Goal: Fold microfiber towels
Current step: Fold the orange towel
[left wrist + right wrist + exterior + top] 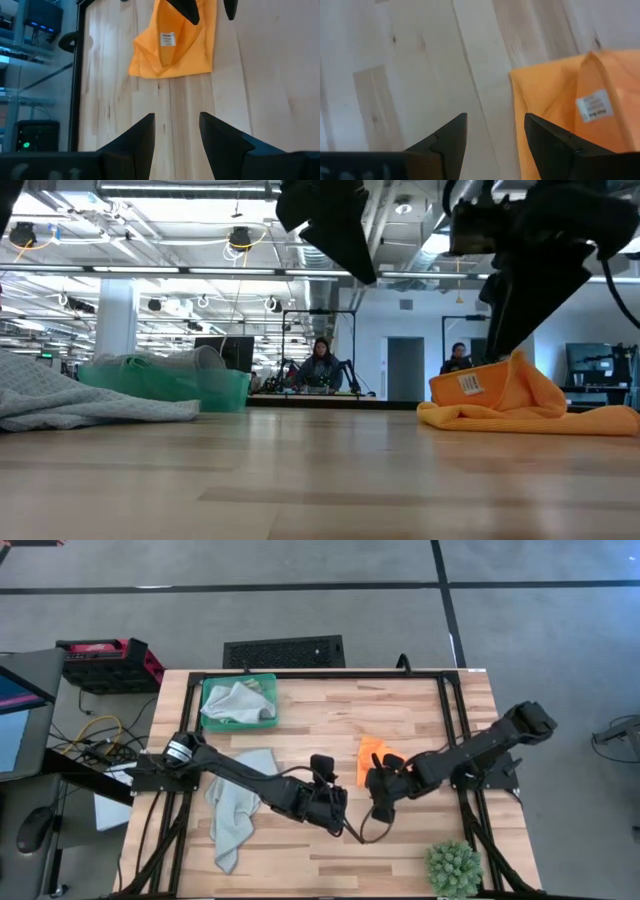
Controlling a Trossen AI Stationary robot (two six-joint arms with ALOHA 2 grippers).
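Observation:
The bright orange microfiber towel (371, 753) lies bunched on the wood table right of centre, its white tag (168, 39) facing up. My right gripper (495, 131) stands open, pointing steeply down over the towel's near-left edge (520, 100). My left gripper (176, 131) hangs open above bare wood a little nearer and to the left, aimed at the towel. A pale grey-green towel (233, 808) lies spread and rumpled at the table's left. Another pale grey towel (235, 702) sits in the green tray (268, 687). My right gripper has one finger (512, 310) coming down beside the orange towel's raised fold (518, 362). I cannot tell whether it touches the cloth.
The green tray stands at the far left of the table. A spiky green plant ball (453, 868) sits at the near right corner. Bare wood lies between the two towels and along the near edge. People sit in the room beyond the table.

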